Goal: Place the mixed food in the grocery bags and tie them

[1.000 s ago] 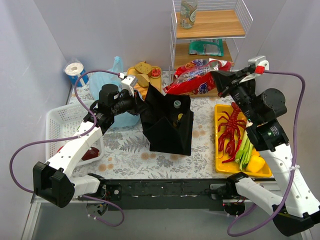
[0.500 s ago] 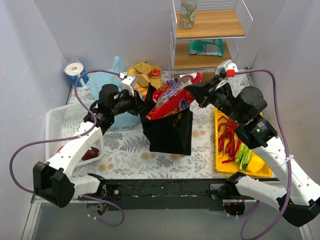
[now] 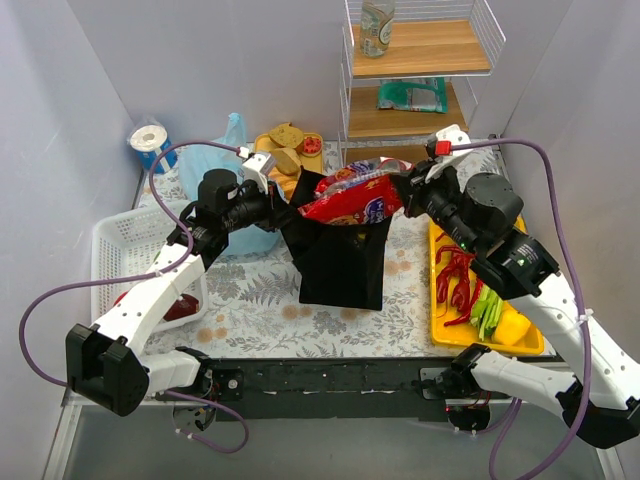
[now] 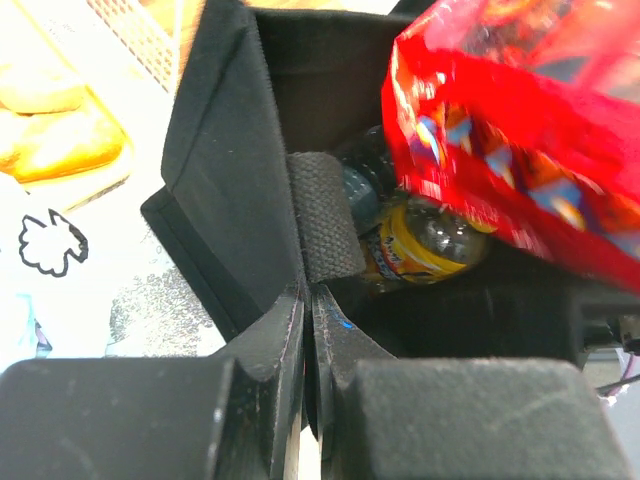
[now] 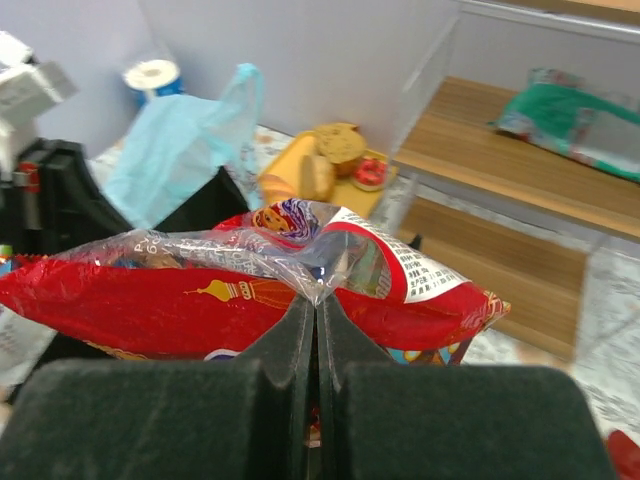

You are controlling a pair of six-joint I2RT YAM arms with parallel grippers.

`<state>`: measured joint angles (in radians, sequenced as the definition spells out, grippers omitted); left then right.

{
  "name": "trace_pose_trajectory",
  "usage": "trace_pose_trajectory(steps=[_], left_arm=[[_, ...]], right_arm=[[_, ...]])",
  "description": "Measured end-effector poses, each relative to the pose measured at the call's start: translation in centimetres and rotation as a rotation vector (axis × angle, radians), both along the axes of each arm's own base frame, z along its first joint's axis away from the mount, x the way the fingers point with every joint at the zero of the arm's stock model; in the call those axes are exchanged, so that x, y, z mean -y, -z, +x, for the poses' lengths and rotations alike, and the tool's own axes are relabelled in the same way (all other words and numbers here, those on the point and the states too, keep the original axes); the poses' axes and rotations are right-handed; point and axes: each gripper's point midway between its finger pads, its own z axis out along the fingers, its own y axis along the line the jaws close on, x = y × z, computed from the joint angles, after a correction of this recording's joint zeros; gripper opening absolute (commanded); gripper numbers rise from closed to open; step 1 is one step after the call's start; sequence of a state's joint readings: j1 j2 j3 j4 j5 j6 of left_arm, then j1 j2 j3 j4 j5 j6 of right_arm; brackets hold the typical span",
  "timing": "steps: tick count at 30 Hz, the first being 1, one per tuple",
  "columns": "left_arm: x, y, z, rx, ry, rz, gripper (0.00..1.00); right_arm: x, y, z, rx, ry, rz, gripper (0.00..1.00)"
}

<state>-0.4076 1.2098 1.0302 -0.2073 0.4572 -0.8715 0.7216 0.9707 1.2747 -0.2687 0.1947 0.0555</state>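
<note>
One black bag (image 3: 340, 272), one blue bag (image 3: 213, 160), one red snack packet (image 3: 350, 202)

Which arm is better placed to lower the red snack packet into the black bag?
Right. The right claw is shut on the red packet, held over the open black bag. The left claw is busy pinching the bag's rim.

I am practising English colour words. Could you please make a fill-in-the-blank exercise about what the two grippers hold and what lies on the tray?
1. The right gripper is shut on the ____ snack packet.
2. The left gripper is shut on the rim of the ____ bag.
3. The lobster lies on a tray coloured ____.
Missing words: red, black, yellow.
</note>
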Motion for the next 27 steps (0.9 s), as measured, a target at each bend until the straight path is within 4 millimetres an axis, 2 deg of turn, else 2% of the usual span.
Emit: trace_pose_trajectory(steps=[3, 7, 12, 15, 18, 22, 25, 27], left_arm=[[0.2, -0.5, -0.4, 0.009, 0.019, -0.011, 0.00], [0.5, -1.1, -1.2, 0.020, 0.056, -0.029, 0.00], [0.7, -1.3, -1.5, 0.023, 0.081, -0.037, 0.00], [0.8, -1.4, -1.6, 0.024, 0.091, -0.041, 0.00], [0.5, -1.0, -1.5, 0.011, 0.079, -0.036, 0.00], [0.5, -0.9, -1.5, 0.007, 0.077, -0.035, 0.00], [0.4, -0.7, -1.7, -0.002, 0.077, -0.031, 0.00], [0.4, -0.6, -1.7, -0.004, 0.076, -0.030, 0.00]], right_arm=[[1.0, -0.2, 0.6, 0.017, 0.065, -0.065, 0.01], [-0.5, 0.3, 1.7, 0.039, 0.098, -0.204, 0.01], [-6.7, 2.4, 2.0, 0.093, 0.055, -0.424, 0.01], [-10.6, 5.0, 1.2, 0.087, -0.018, -0.520, 0.01], [-12.7, 7.6, 0.3, 0.045, -0.077, -0.576, 0.01], [-13.2, 10.7, -0.3, -0.065, -0.102, -0.597, 0.01], [-12.7, 12.8, 0.4, -0.156, -0.103, -0.563, 0.01], [-12.0, 14.6, 1.6, -0.229, -0.104, -0.517, 0.01]])
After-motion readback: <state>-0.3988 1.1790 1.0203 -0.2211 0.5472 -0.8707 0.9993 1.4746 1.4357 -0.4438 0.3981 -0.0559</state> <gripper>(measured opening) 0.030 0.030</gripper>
